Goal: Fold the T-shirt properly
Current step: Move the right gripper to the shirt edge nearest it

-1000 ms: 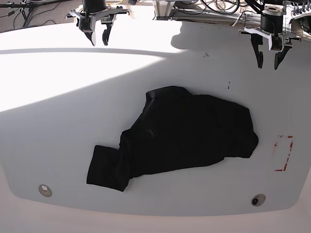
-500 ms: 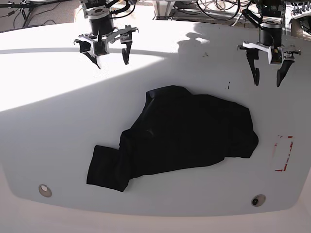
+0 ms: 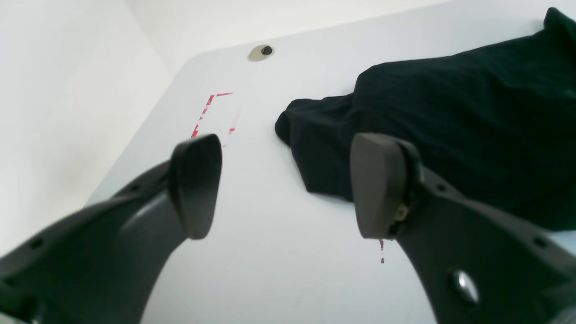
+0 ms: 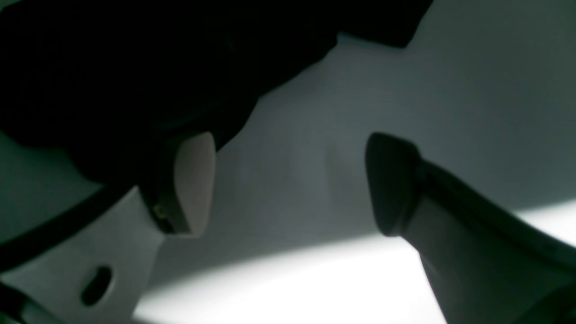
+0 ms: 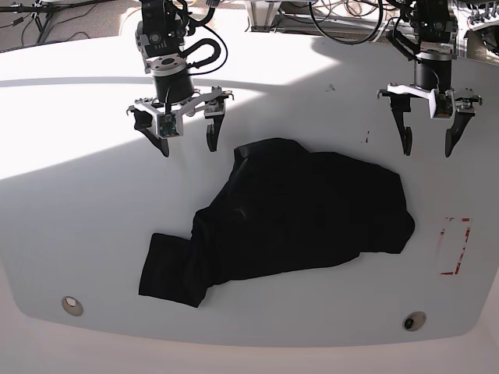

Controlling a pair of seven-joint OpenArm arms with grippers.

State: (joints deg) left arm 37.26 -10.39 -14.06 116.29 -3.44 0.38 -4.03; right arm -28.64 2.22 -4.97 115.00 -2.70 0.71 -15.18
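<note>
Black T-shirt (image 5: 288,214) crumpled on white worktop (image 5: 78,218), below and between left tool (image 5: 426,139) and right tool (image 5: 185,139), both spread apart, gripping nothing.

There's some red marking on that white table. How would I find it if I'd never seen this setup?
Start at the big white table and find the crumpled black T-shirt in its middle. Beyond the shirt's edge on the left arm's side, near the table's rim, is a broken red rectangle outline. It is the only large coloured marking on the white surface.

Harsh sunlight, dim blurry right-wrist view
</note>
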